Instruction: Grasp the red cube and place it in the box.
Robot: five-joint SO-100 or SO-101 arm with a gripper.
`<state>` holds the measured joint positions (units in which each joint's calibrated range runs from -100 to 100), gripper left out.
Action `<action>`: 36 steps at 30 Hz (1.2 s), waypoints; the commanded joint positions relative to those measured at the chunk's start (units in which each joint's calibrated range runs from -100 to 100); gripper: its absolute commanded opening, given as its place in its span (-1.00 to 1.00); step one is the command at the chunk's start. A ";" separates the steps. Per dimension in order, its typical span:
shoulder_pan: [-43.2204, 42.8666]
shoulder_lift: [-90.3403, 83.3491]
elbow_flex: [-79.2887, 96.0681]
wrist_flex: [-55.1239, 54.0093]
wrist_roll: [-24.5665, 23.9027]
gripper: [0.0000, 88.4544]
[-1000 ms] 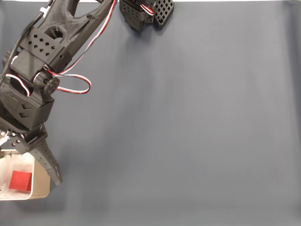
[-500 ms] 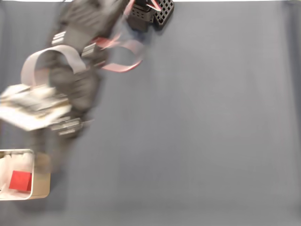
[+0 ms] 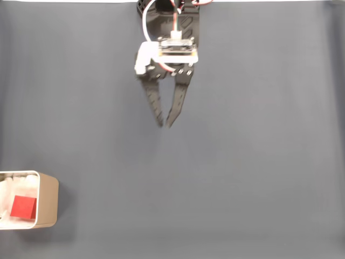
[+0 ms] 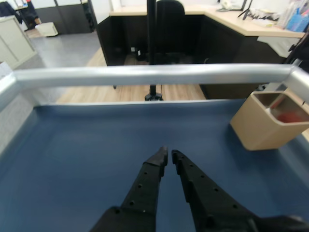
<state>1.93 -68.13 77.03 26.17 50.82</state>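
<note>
In the fixed view the arm reaches down from the top edge, its gripper [image 3: 165,125] hanging over the bare blue-grey matte surface [image 3: 242,162], black perforated jaws nearly clenched and gripping nothing. The red cube [image 3: 23,207] lies inside the tan, round-cornered box [image 3: 47,200] at lower left, well apart from the gripper

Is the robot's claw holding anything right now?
No, nothing. The gripper has its fingers nearly together with only bare mat between the tips, seen also in the wrist view. The red cube sits inside the box.
</note>
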 commanded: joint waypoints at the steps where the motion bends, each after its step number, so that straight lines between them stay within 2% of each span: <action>1: -0.93 -16.19 13.75 6.12 0.73 -1.00; 9: -0.58 -28.49 22.69 34.40 -0.83 -1.00; 14: -2.14 -31.18 22.78 43.66 -1.71 -1.00; 20: -2.21 -31.78 22.78 49.73 -1.42 -1.00; 36: -2.21 -31.78 22.78 49.73 -1.66 -1.00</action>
<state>0.22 -100.00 99.37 74.62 49.74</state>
